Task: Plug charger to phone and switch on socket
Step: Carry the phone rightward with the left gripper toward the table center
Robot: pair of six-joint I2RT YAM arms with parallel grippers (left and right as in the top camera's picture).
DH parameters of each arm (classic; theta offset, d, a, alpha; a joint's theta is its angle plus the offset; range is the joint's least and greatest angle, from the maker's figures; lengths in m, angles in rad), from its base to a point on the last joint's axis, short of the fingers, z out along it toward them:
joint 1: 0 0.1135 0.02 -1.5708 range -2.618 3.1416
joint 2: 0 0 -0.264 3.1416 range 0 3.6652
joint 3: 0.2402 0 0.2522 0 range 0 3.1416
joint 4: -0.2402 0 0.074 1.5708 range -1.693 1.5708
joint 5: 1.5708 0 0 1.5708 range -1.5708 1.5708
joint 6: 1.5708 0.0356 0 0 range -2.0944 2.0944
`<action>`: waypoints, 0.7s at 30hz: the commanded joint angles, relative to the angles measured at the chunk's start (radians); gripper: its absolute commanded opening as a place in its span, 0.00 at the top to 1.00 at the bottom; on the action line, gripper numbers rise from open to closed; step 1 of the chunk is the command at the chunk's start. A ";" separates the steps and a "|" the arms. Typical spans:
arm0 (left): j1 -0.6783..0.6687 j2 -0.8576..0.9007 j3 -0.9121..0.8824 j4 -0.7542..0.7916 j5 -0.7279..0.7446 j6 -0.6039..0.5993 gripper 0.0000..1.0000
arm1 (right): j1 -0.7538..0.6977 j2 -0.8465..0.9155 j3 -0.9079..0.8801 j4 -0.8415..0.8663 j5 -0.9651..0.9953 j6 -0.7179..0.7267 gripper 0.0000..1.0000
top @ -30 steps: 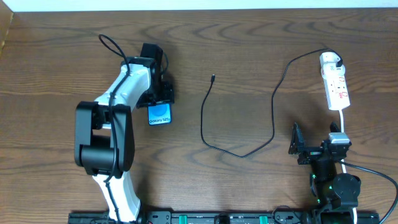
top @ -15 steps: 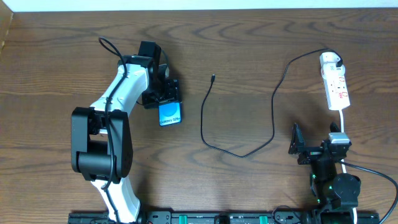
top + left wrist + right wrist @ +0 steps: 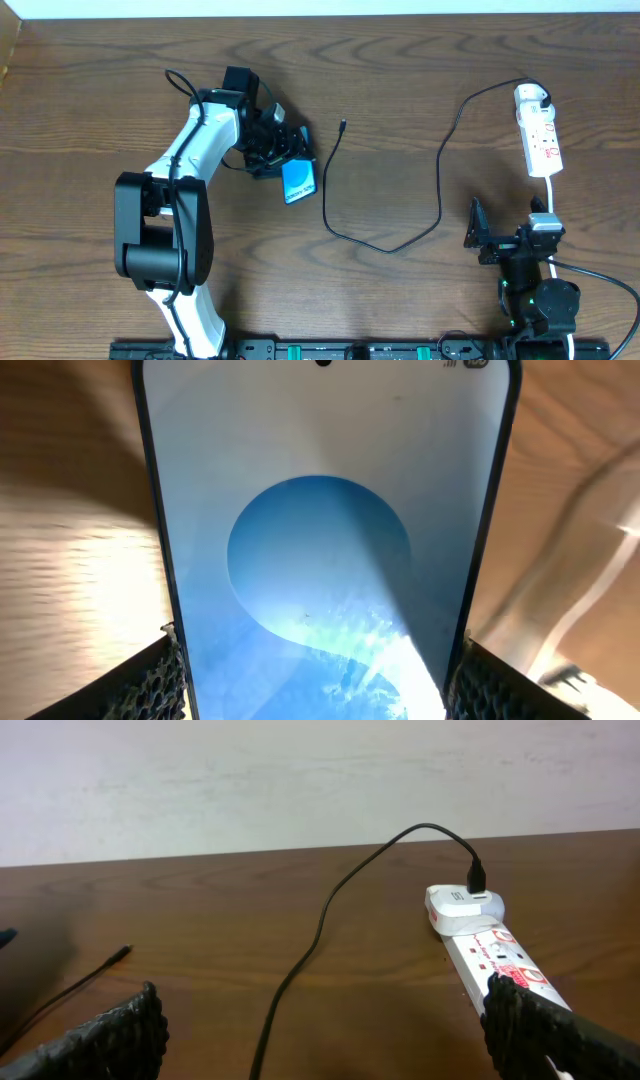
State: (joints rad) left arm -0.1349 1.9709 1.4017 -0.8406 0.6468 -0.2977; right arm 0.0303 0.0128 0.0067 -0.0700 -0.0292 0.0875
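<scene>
Near the charger [image 3: 325, 190], left gripper [image 3: 286, 160] — clamping phone [image 3: 298, 181]

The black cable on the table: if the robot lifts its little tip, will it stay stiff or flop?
Probably flop: the charger cable lies in loose curves, so it looks thin and bendy. It likely weighs little and would slide easily. Its far end seems plugged in at the socket, so a long pull might tug that.

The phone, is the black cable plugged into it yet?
No, the black cable ends with its tip lying loose, not touching the phone.
</scene>
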 commanded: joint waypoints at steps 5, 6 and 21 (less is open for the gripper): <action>-0.001 -0.028 0.005 -0.003 0.254 -0.086 0.30 | 0.008 -0.005 -0.001 -0.004 0.001 0.009 0.01; -0.001 -0.028 0.005 -0.003 0.273 -0.086 0.30 | 0.008 -0.005 -0.001 -0.004 0.001 0.009 0.01; 0.001 -0.028 0.005 0.008 0.547 -0.172 0.31 | 0.008 -0.005 -0.001 -0.004 0.001 0.009 0.01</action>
State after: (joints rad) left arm -0.1349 1.9709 1.4017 -0.8356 1.0561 -0.4507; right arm 0.0303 0.0128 0.0067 -0.0700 -0.0292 0.0879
